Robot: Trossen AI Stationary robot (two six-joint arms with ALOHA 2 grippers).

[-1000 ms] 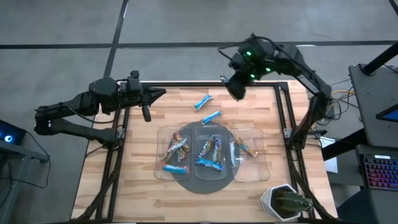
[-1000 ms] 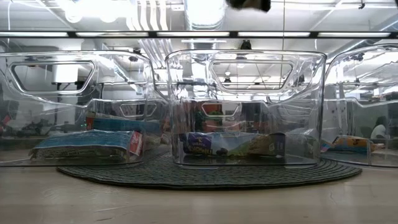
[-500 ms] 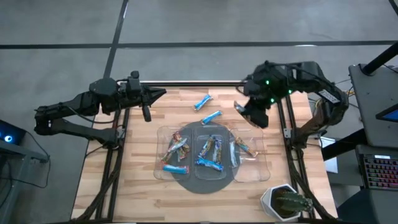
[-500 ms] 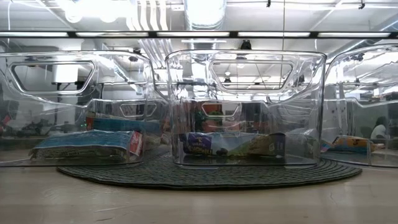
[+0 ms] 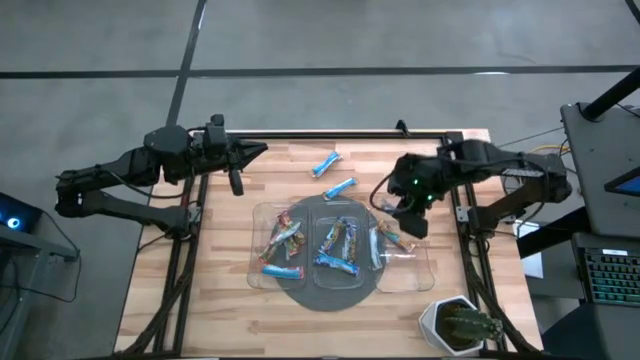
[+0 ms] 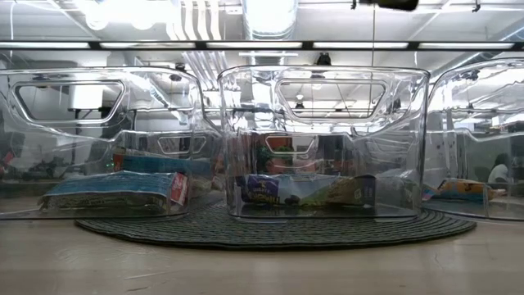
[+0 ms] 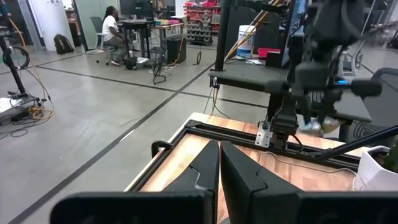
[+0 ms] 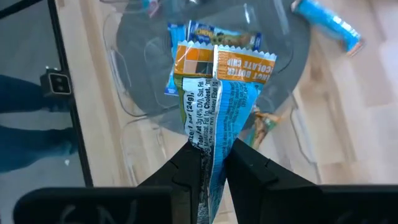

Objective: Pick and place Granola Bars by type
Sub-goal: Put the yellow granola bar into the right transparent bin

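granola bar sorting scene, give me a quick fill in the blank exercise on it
1. The right gripper is shut on a ____ over the right-hand tray.
2. The number of clear trays on the round mat is ____.
3. Two blue bars lie loose on the ____, outside the trays.
4. The left gripper waits with its fingers ____.

Missing words: granola bar; three; table; shut

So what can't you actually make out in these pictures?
- High view: the bar in the right gripper is hidden by the arm itself; only the right wrist view shows the held bar clearly.
- Low view: the two loose blue bars are out of sight behind the clear trays.
- Low view: bar labels are blurred through the tray walls.
- Left wrist view: the held bar is small and blurred.
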